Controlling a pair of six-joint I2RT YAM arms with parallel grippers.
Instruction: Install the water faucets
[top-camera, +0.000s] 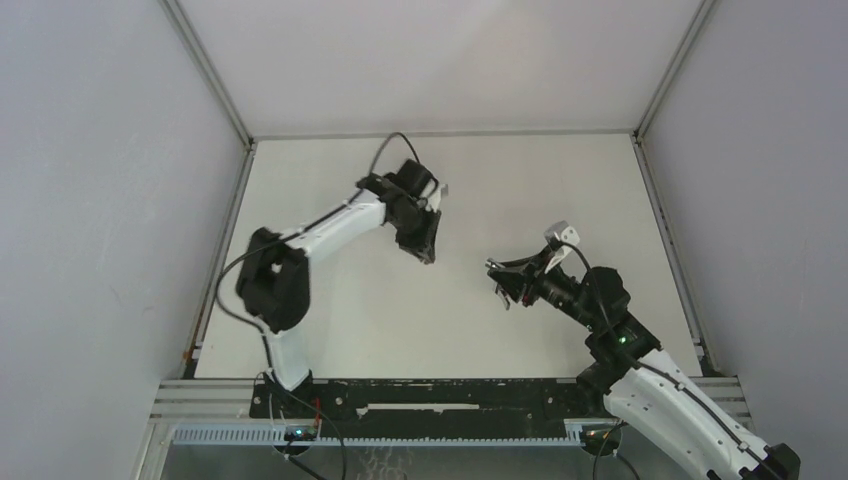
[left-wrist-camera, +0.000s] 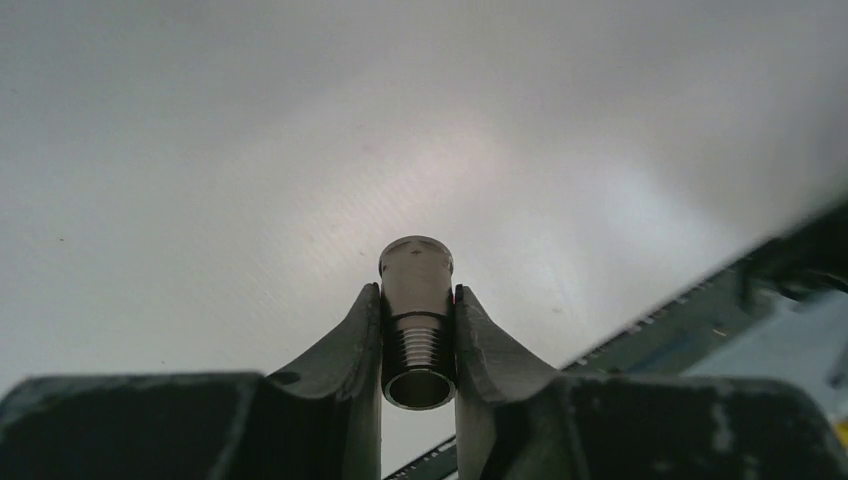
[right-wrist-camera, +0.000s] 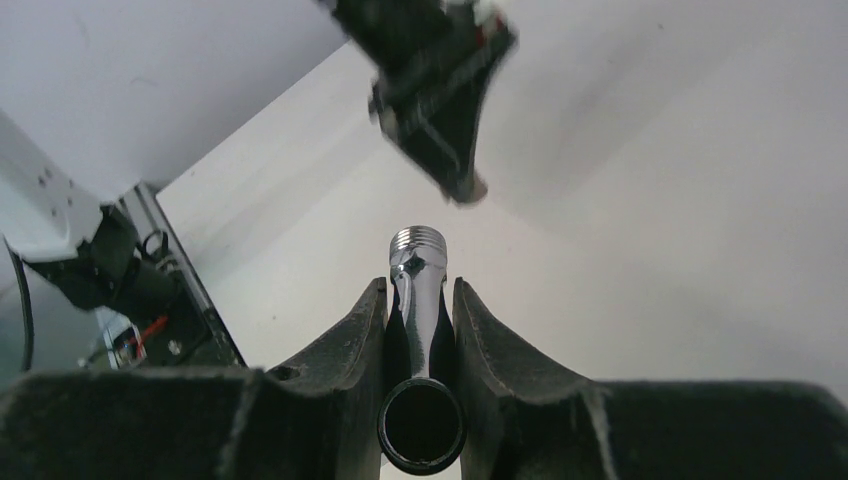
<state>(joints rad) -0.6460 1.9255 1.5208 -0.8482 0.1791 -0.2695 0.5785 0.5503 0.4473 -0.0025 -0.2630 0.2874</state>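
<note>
In the left wrist view, the short dull-grey stub (left-wrist-camera: 416, 262) of the water faucets stands upright between my left gripper's (left-wrist-camera: 417, 290) fingers, threaded open end towards the camera. Both pads press its sides, so that gripper is shut on it. My right gripper (right-wrist-camera: 419, 285) is shut on the shiny chrome tap piece (right-wrist-camera: 418, 262), whose threaded tip points away and whose dark round opening faces the camera. From above, the left gripper (top-camera: 428, 250) hangs over the table's middle, and the right gripper (top-camera: 497, 278) sits a short way to its right, pointing left. The left gripper (right-wrist-camera: 440, 110) shows beyond the chrome tip in the right wrist view.
The white table (top-camera: 560, 180) is walled in by grey panels on both sides and at the back. A black and aluminium rail (top-camera: 450, 395) runs along the near edge by the arm bases. The left arm's base and cables (right-wrist-camera: 120, 280) show at the right wrist view's left.
</note>
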